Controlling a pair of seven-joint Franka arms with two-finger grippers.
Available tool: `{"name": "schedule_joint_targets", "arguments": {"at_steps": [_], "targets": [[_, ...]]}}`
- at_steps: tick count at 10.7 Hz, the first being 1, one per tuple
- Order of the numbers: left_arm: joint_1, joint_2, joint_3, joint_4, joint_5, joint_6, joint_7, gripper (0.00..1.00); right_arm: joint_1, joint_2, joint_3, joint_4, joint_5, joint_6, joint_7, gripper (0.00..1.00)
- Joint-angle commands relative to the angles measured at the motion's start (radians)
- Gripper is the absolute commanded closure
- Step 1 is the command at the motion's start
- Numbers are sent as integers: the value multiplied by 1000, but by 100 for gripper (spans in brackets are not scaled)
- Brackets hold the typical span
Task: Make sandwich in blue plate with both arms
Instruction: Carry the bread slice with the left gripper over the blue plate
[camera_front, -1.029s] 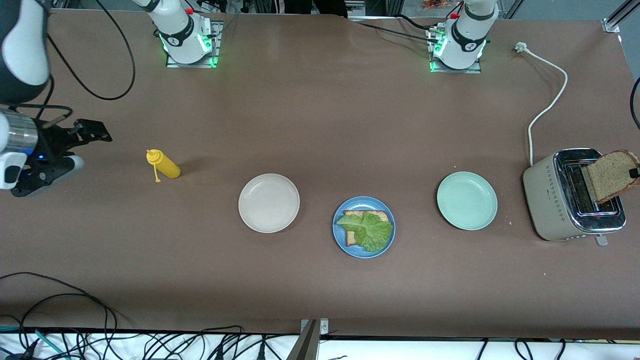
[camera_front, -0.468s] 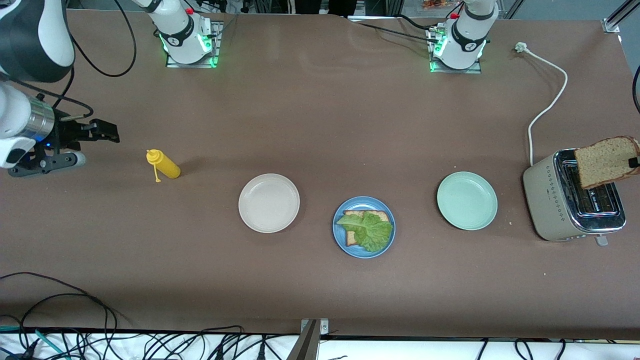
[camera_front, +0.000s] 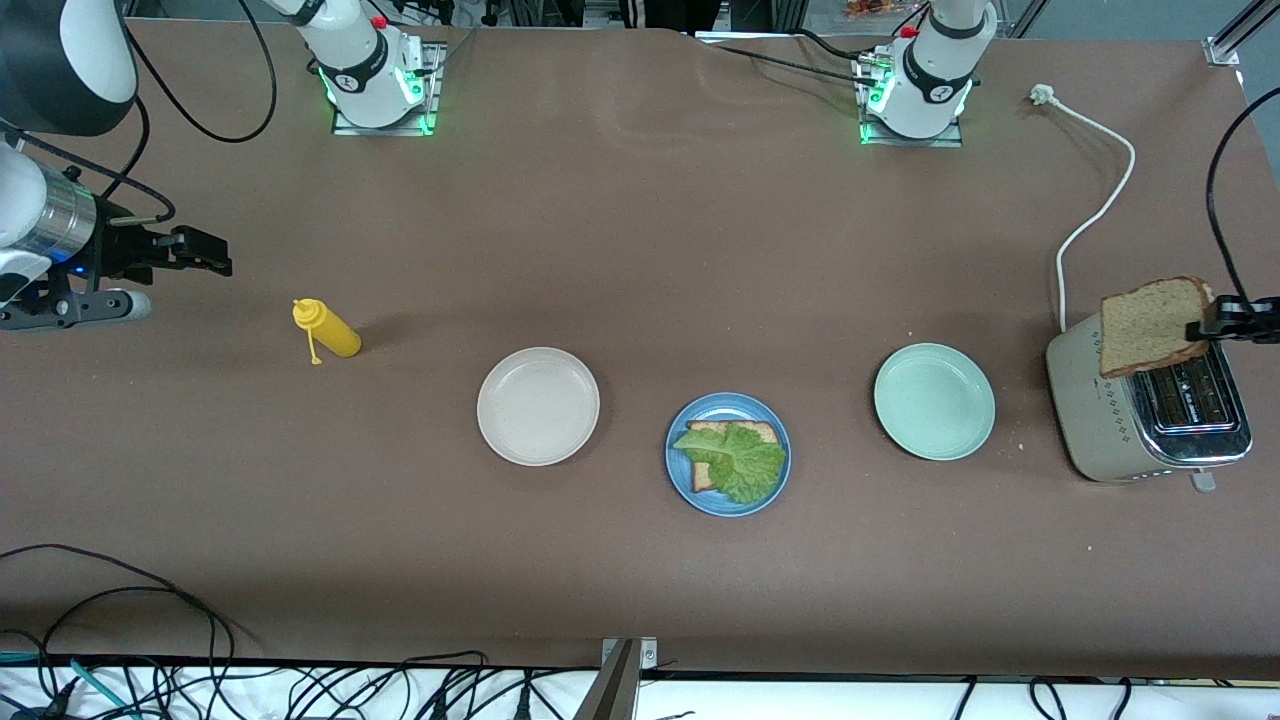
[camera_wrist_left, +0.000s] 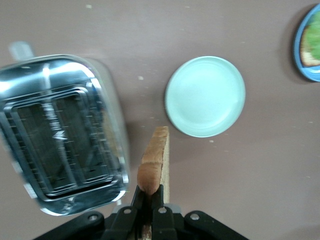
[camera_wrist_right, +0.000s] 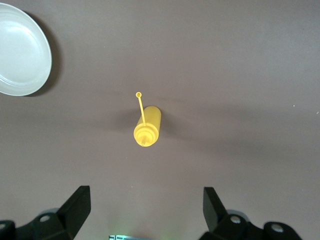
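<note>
Presently, a slice of brown bread is clamped by its edge in the left gripper and is held in the air over the toaster, at the left arm's end of the table. In the left wrist view the slice is seen edge-on, pinched between the closed black fingers, with the toaster's two slots below and to one side of it. A white cord is seen running from the toaster toward the robots' bases, its plug lying loose on the table.

Near the middle of the table, the blue plate is set nearest the front camera of the three plates. On it a second bread slice is laid flat, with a crinkly green lettuce leaf spread on top and covering most of it. The pale green plate is placed between the blue plate and the toaster, and the beige plate lies beside the blue plate toward the right arm's end.

The right gripper is held with its fingers wide apart and nothing between them, over bare table at the right arm's end, near a yellow squeeze bottle. In the right wrist view that bottle is shown standing upright between the spread fingers, well below them.
</note>
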Motion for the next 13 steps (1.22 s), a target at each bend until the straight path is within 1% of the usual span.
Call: {"name": "schedule_joint_targets", "arguments": {"at_steps": [1,2,4,7,8,9,11,13], "targets": [[-80,9,15,22,-90,-60,-111,100,-12,12,1,12,-10,5,24,0],[-111,11,15,19,-127,-60,-180,100,-12,12,1,11,-10,7,27,0],[-182,51,15,13,-144,-60,-284,100,-18,18,1,12,-11,16,27,0],[-255,117,15,22,-303,-55,-462,100,-20,21,1,12,-13,11,18,0],[-296,135,17,27,-348,-39,-517,100,-20,21,1,12,-13,11,21,0],[-327,143,17,27,-389,15,-537,100,-20,21,1,12,-11,10,24,0],[-386,195,17,27,-499,111,-609,100,-20,21,-5,12,-10,10,27,0],[-433,233,17,27,-569,203,-651,100,-20,22,-5,12,-7,13,27,0]]}}
